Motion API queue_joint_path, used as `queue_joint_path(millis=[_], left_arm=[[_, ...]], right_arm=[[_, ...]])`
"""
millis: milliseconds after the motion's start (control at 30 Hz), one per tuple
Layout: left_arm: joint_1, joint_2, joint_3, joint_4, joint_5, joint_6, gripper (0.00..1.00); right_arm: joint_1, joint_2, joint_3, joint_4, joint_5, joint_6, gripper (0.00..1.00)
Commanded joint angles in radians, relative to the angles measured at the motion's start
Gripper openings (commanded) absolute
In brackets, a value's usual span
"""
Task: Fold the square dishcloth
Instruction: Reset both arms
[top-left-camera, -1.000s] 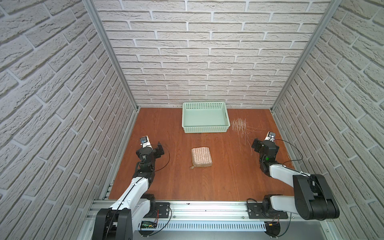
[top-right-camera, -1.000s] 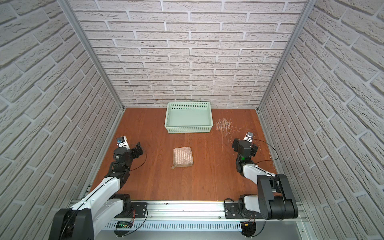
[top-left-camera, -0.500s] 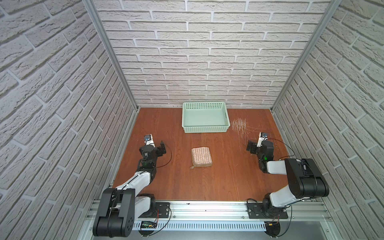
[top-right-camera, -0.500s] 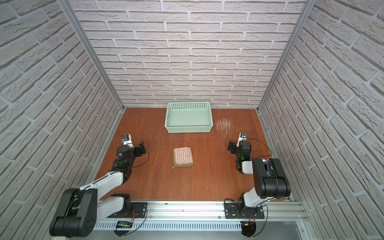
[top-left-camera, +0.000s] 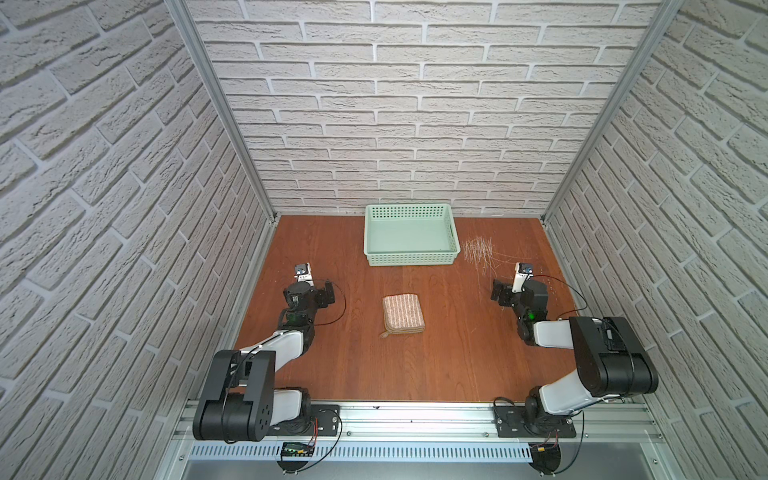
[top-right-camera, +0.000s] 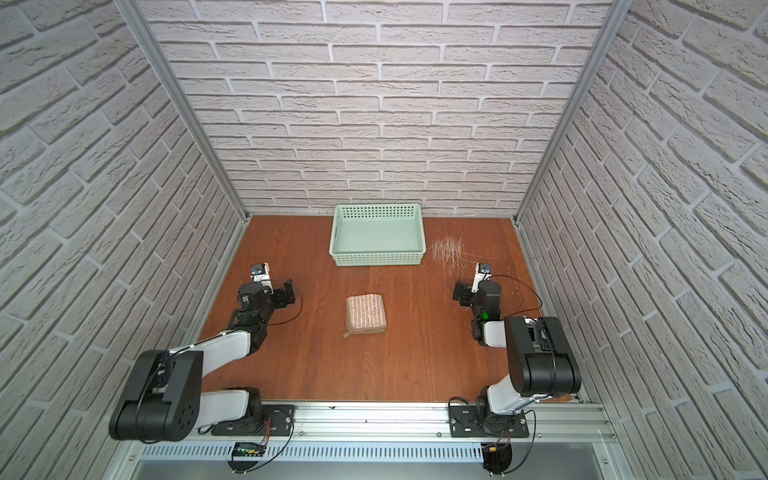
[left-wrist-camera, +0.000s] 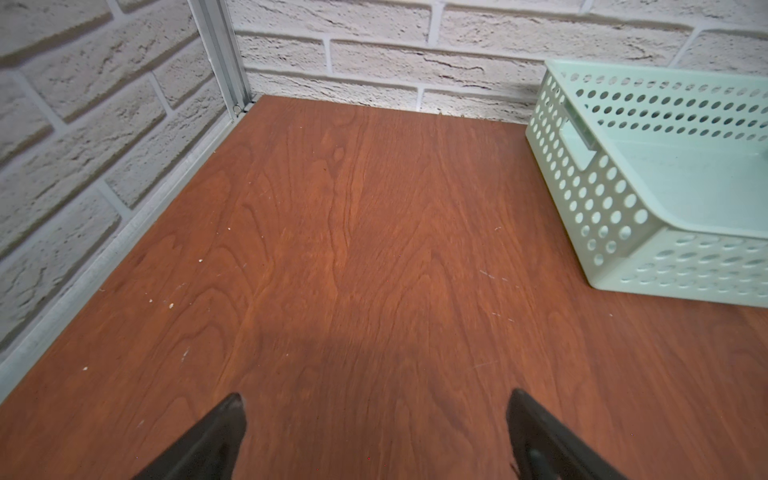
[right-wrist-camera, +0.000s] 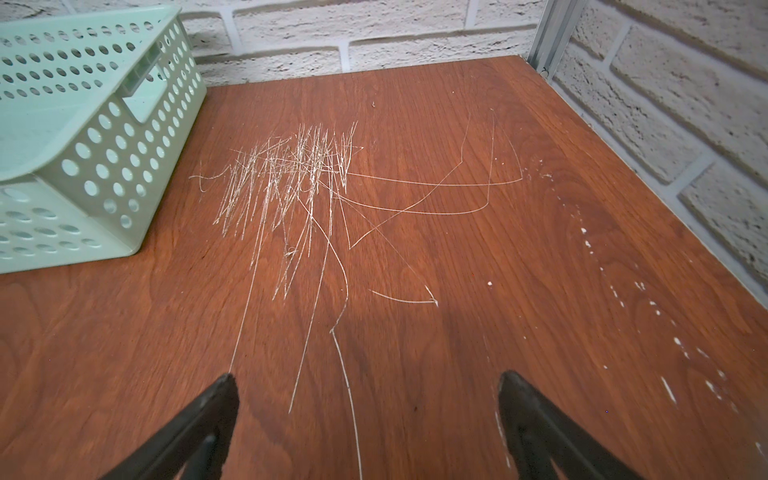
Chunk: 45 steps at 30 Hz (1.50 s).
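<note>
- Top views: we see the square dishcloth (top-left-camera: 404, 313) (top-right-camera: 365, 313) lying flat near the centre of the frame on the wooden table (top-left-camera: 374, 365). It is tan with pale stripes, and stacked layers show along its lower edge.
- A small loop (top-left-camera: 384, 333) sticks out at the cloth's lower-left corner.
- In both top views the mint-green perforated basket (top-left-camera: 411, 258) (top-right-camera: 377, 259) stands above the cloth in the frame, against the back brick wall and well apart from the cloth.
- The left gripper (top-left-camera: 327, 293) (top-right-camera: 286, 293) sits at the left of the frame and the right gripper (top-left-camera: 500, 294) (top-right-camera: 461, 296) at the right. Both are well apart from the cloth, with bare table between.
- Left wrist view: we find the left gripper (left-wrist-camera: 374, 398) with its two dark fingers (left-wrist-camera: 216, 440) spread wide. Only wood grain lies between them, and a corner of the basket (left-wrist-camera: 602, 199) is in sight.
- Right wrist view: the right gripper (right-wrist-camera: 368, 376) is likewise spread wide and holds nothing. Ahead of it lies a patch of pale scratches (right-wrist-camera: 291, 178) on the table, just beside the basket (right-wrist-camera: 116, 166).
- In a top view the same scratches (top-left-camera: 478, 249) appear just right of the basket.
</note>
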Motion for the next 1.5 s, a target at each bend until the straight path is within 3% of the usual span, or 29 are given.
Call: queue_joint_path(millis=[0, 467, 1467], left_arm=[[0.027, -0.022, -0.012, 0.082, -0.030, 0.039, 0.98], [0.050, 0.252, 0.060, 0.223, 0.030, 0.061, 0.98], [0.070, 0.269, 0.051, 0.248, 0.062, 0.050, 0.98]], right_arm=[[-0.002, -0.012, 0.018, 0.035, -0.005, -0.012, 0.99], [-0.001, -0.012, 0.021, 0.031, -0.007, -0.016, 0.99], [0.002, -0.012, 0.022, 0.029, -0.002, -0.018, 0.99]])
